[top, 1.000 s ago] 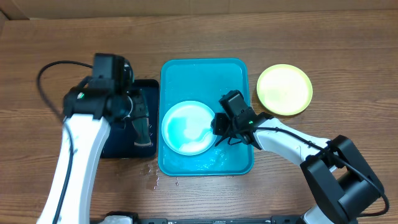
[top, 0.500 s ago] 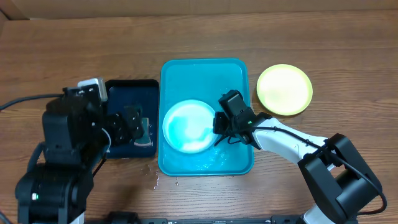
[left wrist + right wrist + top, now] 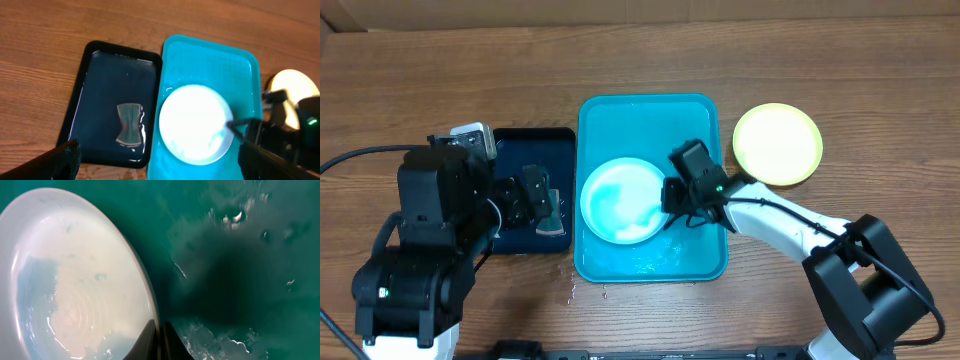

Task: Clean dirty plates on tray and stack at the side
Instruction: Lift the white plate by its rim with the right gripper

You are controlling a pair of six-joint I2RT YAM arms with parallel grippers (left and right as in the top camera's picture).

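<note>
Wood table [image 3: 420,80], wet tray [image 3: 650,115]: R gripper [image 3: 159,341] pinched tight on plate [image 3: 75,280] rim; L gripper [image 3: 160,157] spread wide, holds nothing.

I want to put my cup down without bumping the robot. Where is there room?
The far half of the blue tray, beyond the pale plate, is bare. So is the table wood beyond both trays and right of the yellow plate. It's crowded where the right hand pinches the pale plate, and at the black tray under the left arm.
</note>
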